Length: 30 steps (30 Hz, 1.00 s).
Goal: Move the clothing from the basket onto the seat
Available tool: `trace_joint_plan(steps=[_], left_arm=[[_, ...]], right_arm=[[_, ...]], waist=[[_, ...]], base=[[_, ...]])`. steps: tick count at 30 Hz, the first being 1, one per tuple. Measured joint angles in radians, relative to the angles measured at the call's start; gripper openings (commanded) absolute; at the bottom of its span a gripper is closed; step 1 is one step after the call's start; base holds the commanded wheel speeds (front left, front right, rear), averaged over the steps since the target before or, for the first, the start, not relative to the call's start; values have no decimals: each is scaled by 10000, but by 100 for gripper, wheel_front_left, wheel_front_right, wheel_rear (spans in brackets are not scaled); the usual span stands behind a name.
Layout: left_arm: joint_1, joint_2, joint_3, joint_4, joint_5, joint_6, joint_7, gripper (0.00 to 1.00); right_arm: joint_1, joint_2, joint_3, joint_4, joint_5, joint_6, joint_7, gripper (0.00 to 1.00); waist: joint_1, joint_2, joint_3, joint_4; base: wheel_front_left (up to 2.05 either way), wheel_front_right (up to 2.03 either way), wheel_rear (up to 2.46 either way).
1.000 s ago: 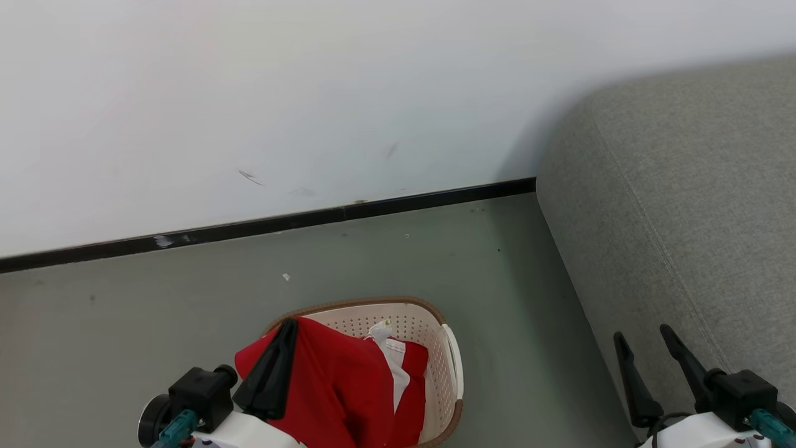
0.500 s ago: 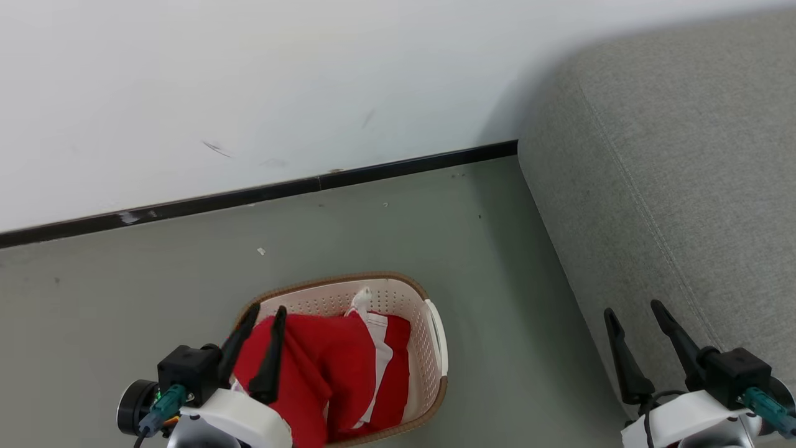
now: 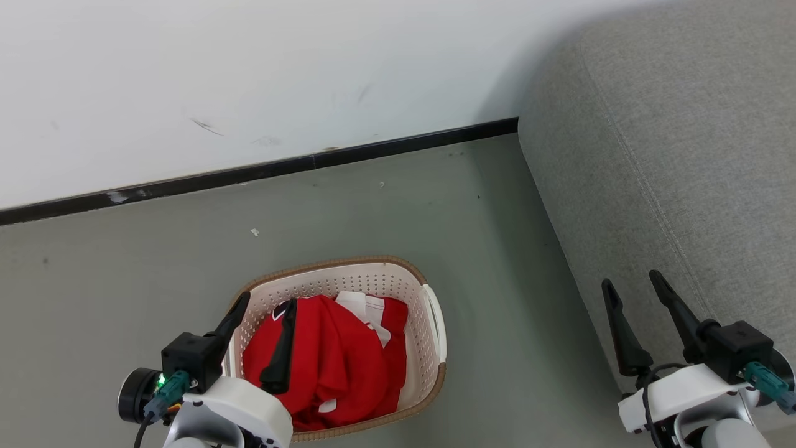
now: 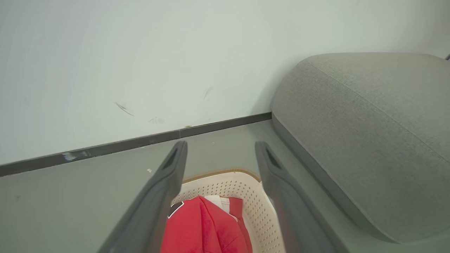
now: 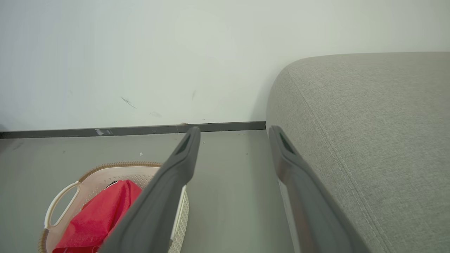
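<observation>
The clothing [image 3: 339, 367] is a heap of bright red fabric with white trim, lying inside the cream basket [image 3: 429, 311] on the floor. My left gripper [image 3: 267, 303] hangs open above the basket's left part, with nothing between its fingers. In the left wrist view the open left gripper [image 4: 220, 144] frames the clothing [image 4: 204, 228] and the basket [image 4: 260, 218] below. My right gripper [image 3: 630, 280] stands open beside the grey seat [image 3: 671, 155] and holds nothing. The right wrist view has the right gripper [image 5: 235, 129] between the basket [image 5: 105, 168] and the seat [image 5: 379, 123].
A white wall [image 3: 249, 74] with a black skirting board [image 3: 261, 171] runs behind the basket. Grey floor [image 3: 497, 280] separates the basket from the seat's side.
My left gripper has opened and let go of the red clothing, which has dropped back into the basket. The head view has shifted as well. The right gripper stays open.
</observation>
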Motion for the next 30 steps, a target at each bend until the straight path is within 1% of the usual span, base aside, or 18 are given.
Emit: trace_joint_plan(steps=[7, 18, 30], left_arm=[[-44, -31, -65, 336, -2, 31, 2, 100], [-116, -67, -201, 826, 4, 88, 140, 100], [-792, -94, -493, 1484, 316, 130, 499, 100]], right_arm=[[-104, 0, 84, 6, 0, 0, 0, 100], [-283, 0, 226, 19, 0, 0, 0, 100], [-597, 0, 477, -4, 0, 0, 0, 100]], waist=[[0, 0, 165, 116], [0, 0, 500, 119], [0, 0, 1149, 10]], base=[[0, 0, 0], [0, 0, 0], [0, 0, 0]])
